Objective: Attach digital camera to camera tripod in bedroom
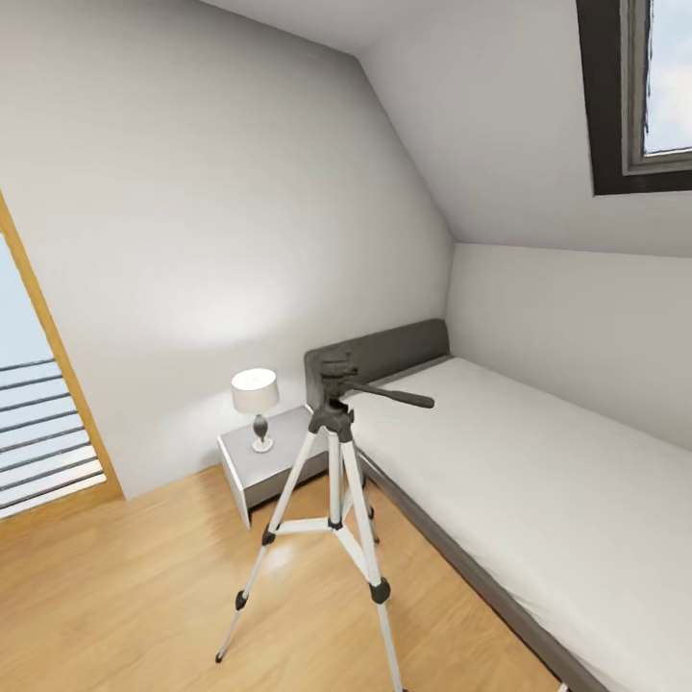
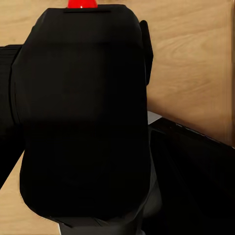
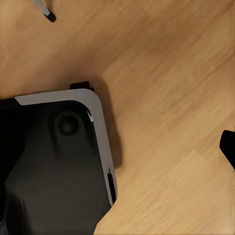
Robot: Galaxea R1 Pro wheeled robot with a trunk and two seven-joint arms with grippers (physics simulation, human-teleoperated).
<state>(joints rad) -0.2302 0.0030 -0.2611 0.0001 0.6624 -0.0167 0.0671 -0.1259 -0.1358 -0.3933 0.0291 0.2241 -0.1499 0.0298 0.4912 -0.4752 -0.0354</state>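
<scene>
Bedroom scene with the mount standing ready. The camera tripod (image 1: 335,500) stands upright on the light wood floor (image 1: 125,596), just beside the near edge of the bed (image 1: 538,481) and in front of a small grey nightstand (image 1: 259,461) that carries a white-shaded lamp (image 1: 256,404); its three thin silver-white legs are splayed and braced by a centre spreader, an arrangement that keeps the bare black head (image 1: 336,375) level and open from above, with the long pan handle (image 1: 394,394) pointing over the mattress. In the left wrist view the digital camera (image 2: 83,117), a matt black, rounded, chunky body with a glossy red button (image 2: 82,3) at one end, sits very close to the lens; this nearness suggests that the left pincer carries it, though its fingers are hidden behind the body and the grip itself cannot be confirmed. The right wrist view looks down on warm wood-grain planks, a glossy black, grey-edged part of the robot's base (image 3: 54,166), and one black tripod foot (image 3: 50,16); whether the right pincer is wide or narrow cannot be told. The camera is judged not yet mounted, since the tripod head is bare.
</scene>
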